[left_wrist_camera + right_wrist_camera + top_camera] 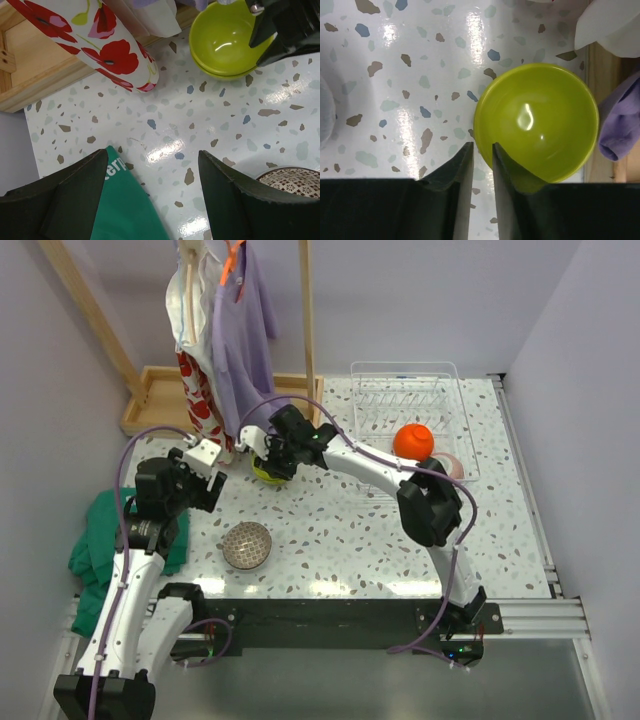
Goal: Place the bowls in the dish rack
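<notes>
All three views show the right gripper (pixel 481 148) at the rim of the lime green bowl (pixel 540 117), on the table (pixel 395 75). The left gripper (pixel 152 167) is spread wide and empty. The top view shows the orange-red bowl (pixel 413 441) in the dish rack (pixel 404 364).

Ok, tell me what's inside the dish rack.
The dish rack holds an orange-red bowl and, beside it, a pinkish bowl whose near edge the right arm covers.

You see lime-green bowl (pixel 535 122), glossy and plain | orange-red bowl (pixel 413 441), plain | near bowl (pixel 247 545), brown with pale lattice pattern | desk (pixel 340 530), white flecked blue, brown, grey | left cloth (pixel 100 535), green | hanging cloth (pixel 100 55), white with red poppies | garment (pixel 245 340), lilac | left gripper (pixel 152 157) and right gripper (pixel 481 150), black
</notes>
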Controlling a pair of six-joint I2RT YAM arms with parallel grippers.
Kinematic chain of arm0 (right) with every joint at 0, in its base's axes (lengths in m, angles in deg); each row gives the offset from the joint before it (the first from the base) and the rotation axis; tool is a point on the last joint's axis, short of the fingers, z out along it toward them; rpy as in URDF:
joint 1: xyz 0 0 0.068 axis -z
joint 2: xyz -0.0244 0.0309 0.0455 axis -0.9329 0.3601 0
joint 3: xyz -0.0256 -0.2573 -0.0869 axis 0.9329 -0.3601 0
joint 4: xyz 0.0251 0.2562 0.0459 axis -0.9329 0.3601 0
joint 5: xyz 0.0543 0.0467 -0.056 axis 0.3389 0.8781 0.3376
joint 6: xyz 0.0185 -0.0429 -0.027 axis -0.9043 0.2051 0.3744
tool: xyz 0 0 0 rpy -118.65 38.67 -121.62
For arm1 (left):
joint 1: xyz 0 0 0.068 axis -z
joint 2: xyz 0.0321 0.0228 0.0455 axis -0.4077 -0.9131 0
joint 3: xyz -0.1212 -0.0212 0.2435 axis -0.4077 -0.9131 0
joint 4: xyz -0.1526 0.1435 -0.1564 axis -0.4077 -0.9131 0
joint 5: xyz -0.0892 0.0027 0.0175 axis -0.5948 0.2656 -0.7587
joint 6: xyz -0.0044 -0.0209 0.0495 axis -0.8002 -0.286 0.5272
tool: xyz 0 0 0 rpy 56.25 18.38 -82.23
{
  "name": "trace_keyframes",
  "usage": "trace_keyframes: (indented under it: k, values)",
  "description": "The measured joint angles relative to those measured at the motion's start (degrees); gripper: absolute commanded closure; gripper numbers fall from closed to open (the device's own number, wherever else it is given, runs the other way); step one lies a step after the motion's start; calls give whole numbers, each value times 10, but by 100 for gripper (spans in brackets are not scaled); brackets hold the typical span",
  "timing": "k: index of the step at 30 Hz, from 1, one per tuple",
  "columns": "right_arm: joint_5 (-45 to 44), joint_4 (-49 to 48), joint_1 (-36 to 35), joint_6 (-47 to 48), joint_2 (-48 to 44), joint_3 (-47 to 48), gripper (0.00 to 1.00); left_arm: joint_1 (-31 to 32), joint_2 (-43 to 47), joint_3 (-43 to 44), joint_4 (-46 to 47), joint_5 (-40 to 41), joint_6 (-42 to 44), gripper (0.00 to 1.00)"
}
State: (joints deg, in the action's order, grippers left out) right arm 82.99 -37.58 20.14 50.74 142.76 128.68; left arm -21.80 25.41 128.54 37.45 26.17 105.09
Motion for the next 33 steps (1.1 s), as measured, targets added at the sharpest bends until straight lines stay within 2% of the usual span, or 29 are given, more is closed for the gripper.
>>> trace_keyframes:
  k: [2, 8, 22, 25, 26, 33]
  values:
    - [-9, -3, -3, 2, -5, -5, 55, 0, 0, 0, 2, -3, 0, 22]
    - [-21, -3, -5, 8, -5, -8, 56, 0, 0, 0, 4, -5, 0, 22]
    - [-24, 15, -8, 18, 37, 27, 64, -4, -2, -14, 8, -9, -1, 22]
    - [-24, 25, -8, 19, 49, 37, 69, -5, -5, -16, 11, -10, -2, 22]
    - [-24, 29, -8, 20, 52, 41, 75, -5, -6, -17, 12, -10, -2, 22]
    - [-20, 39, -9, 20, 56, 53, 91, -7, -10, -17, 16, -11, -8, 22]
